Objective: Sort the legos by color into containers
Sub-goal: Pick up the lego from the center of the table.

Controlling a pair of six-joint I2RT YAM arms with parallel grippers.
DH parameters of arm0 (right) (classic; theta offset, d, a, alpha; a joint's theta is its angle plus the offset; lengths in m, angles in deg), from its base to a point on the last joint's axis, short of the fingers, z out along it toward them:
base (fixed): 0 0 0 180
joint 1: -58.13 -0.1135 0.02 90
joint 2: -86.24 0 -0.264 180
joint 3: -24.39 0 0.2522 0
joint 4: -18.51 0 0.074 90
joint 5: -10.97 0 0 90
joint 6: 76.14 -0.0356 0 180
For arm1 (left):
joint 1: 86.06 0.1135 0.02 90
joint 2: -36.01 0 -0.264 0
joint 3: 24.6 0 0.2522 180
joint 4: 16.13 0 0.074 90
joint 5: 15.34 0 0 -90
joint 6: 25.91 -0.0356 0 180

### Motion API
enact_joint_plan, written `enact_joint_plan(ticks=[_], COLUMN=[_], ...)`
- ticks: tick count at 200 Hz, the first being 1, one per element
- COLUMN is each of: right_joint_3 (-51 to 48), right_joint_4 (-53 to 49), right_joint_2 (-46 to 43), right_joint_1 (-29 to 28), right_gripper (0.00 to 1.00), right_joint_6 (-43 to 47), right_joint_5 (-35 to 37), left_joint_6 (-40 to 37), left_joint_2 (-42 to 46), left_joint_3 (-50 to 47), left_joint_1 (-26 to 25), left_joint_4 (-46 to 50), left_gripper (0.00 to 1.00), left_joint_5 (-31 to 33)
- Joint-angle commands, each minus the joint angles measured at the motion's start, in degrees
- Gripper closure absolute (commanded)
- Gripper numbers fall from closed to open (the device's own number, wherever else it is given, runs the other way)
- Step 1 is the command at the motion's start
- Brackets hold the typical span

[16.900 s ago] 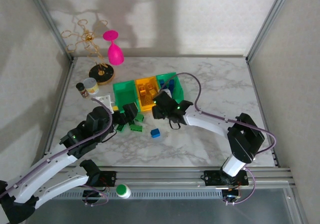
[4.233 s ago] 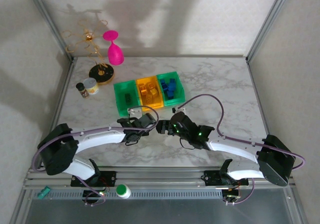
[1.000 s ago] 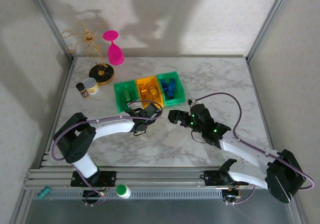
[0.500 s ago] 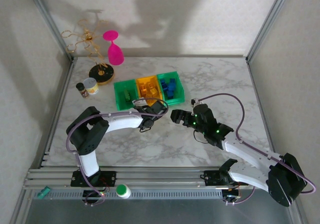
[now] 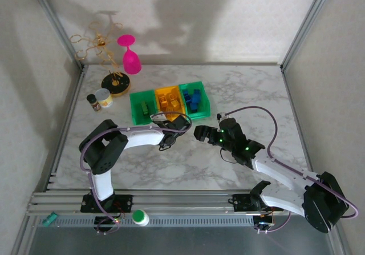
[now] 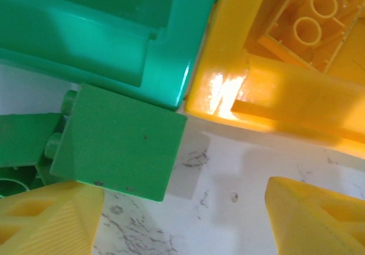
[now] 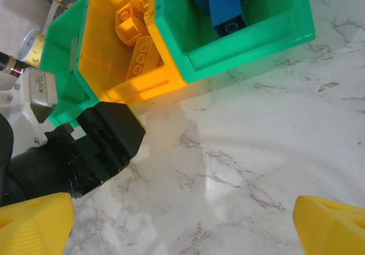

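Note:
Three bins stand in a row: a left green bin [image 5: 142, 108] with green legos, a yellow-orange bin [image 5: 169, 102] with yellow legos [image 7: 137, 44], and a right green bin [image 5: 194, 100] with blue legos [image 7: 225, 7]. A green brick [image 6: 120, 141] lies on the marble against the left green bin's corner [image 6: 165, 67], with a second green brick [image 6: 17, 146] beside it. My left gripper [image 6: 182, 218] is open over them, its left finger [image 6: 45, 221] next to the brick. My right gripper [image 7: 182, 226] is open over bare marble, in front of the bins.
The left gripper's black body [image 7: 97, 146] sits close to my right gripper's left side. A pink goblet [image 5: 130, 55], a gold wire stand [image 5: 105, 49], a small jar [image 5: 103, 98] and a dark little bottle [image 5: 91, 102] stand at the back left.
Over the last second my left gripper has slid right, up to the bins' front edge. The right gripper has drifted slightly right and is now fully open.

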Motion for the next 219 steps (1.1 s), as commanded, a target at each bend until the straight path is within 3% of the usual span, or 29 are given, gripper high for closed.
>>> enact_joint_plan(ticks=[1, 96, 173, 219], right_joint_3=[0.08, 0.59, 0.89, 0.92], right_joint_4=[1.51, 1.27, 1.42, 0.96], right_joint_2=[0.78, 1.42, 2.12, 2.05], right_joint_1=[0.39, 0.39, 0.4, 0.39], right_gripper=[0.01, 0.01, 0.01, 0.01], right_joint_6=[0.74, 0.46, -0.25, -0.4], right_joint_5=[-1.04, -0.9, -1.21, -0.75], left_joint_6=[1.37, -0.42, -5.81, -6.39], left_joint_2=[1.16, 6.08, 7.29, 12.52], left_joint_3=[-1.46, -5.45, -6.04, -8.67], left_joint_1=[1.08, 3.62, 8.13, 7.2], left_joint_4=[1.64, 1.73, 0.29, 0.58], left_gripper=[0.21, 0.1, 0.1, 0.11], left_joint_5=[3.22, 5.25, 4.13, 3.25])
